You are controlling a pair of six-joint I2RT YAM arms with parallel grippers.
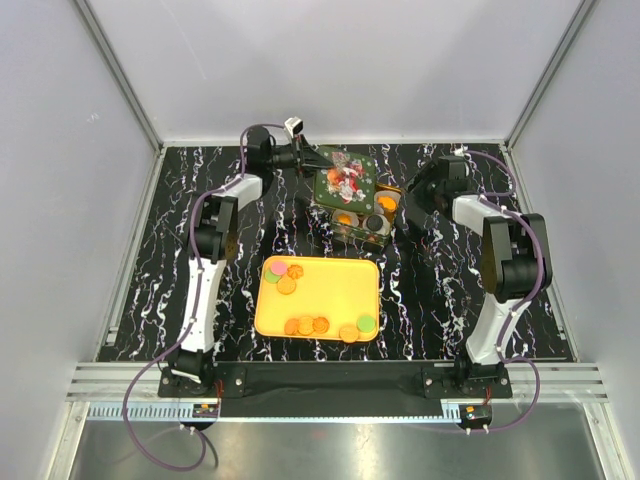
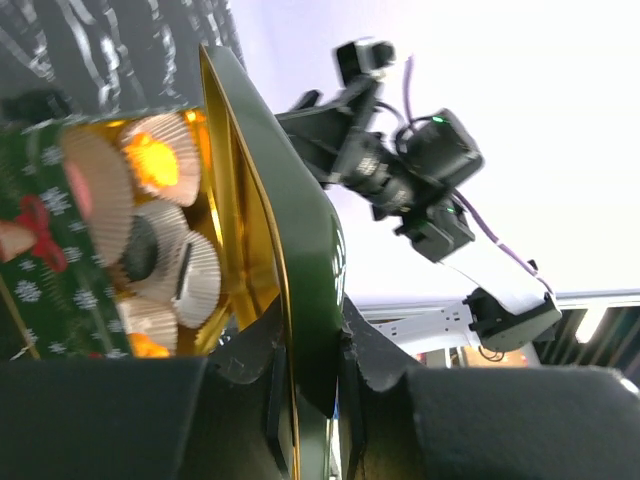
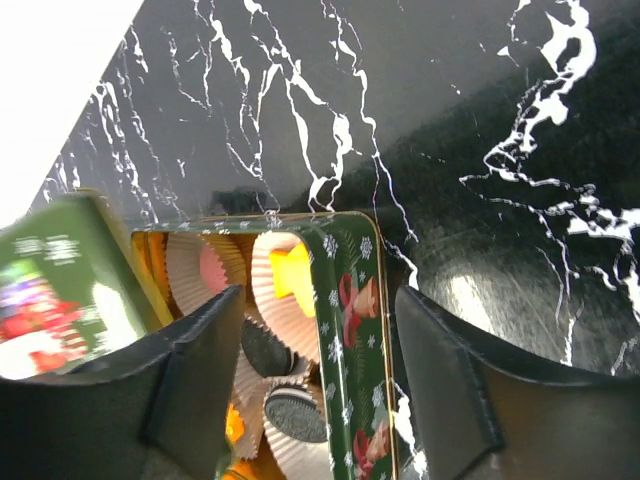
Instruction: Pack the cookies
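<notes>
Cookies (image 1: 306, 325) are split between two places: several lie on the yellow tray (image 1: 335, 285), while others sit in paper cups (image 3: 200, 270) inside the Christmas tin (image 3: 345, 330), so packing looks nearly done. The left gripper (image 2: 310, 400) clamps the tin's lid (image 2: 300, 240). The right gripper (image 3: 320, 330) straddles the tin's wall, fingers spread.

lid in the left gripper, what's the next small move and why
Probably bring the lid down onto the tin to close it: the left gripper clamps its edge tilted over the paper cups, which already hold cookies.
</notes>
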